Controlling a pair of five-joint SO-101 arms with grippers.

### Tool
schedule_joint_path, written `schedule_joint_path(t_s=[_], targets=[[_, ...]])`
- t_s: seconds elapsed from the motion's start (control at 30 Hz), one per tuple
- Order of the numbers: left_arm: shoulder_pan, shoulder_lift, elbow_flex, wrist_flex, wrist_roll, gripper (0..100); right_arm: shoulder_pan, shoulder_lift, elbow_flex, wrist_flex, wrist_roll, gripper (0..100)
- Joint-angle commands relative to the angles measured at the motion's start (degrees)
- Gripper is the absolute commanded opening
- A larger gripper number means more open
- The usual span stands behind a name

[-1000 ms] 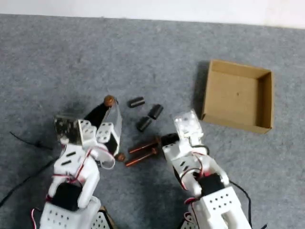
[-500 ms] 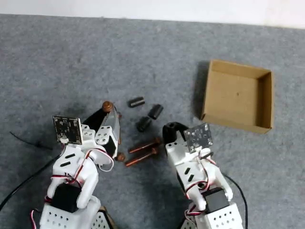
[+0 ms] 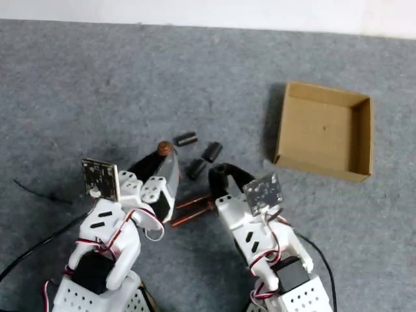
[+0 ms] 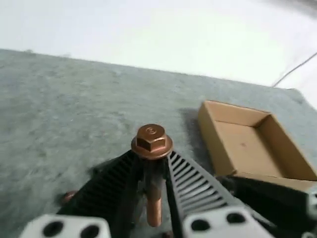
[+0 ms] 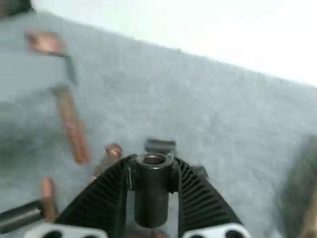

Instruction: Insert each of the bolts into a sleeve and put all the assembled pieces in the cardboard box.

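Observation:
My left gripper (image 3: 164,156) is shut on a copper bolt (image 3: 166,147), head up and shaft hanging between the fingers (image 4: 151,140). My right gripper (image 3: 220,173) is shut on a black sleeve (image 5: 151,187), held upright with its open end showing. The two grippers stand close together, a little apart, above the loose parts. Three black sleeves (image 3: 196,169) lie on the grey mat just beyond them. Two more copper bolts (image 3: 193,208) lie side by side between the arms. The cardboard box (image 3: 325,130) sits at the right with nothing in it.
The grey mat (image 3: 97,84) stretches wide to the left and back. A black cable (image 3: 39,195) runs along the left side. The box wall (image 4: 210,134) shows to the right of the held bolt in the left wrist view.
My left gripper has carried the bolt to the right, toward the sleeves. My right gripper has turned its wrist and moved its sleeve up and left, closer to the bolt.

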Motion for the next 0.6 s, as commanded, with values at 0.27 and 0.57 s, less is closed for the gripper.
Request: schedule_joint_path(t_s=[0.27,0.57], targets=[[2.86,0.04,-4.09,-5.71,0.79,1,-8.84,-1.36,5.05,-2.86,12.57,0.5],[3.47,0.04,-6.46,-3.96,0.88,1,-8.75,-1.36,6.99,-2.42,12.40,0.5]])
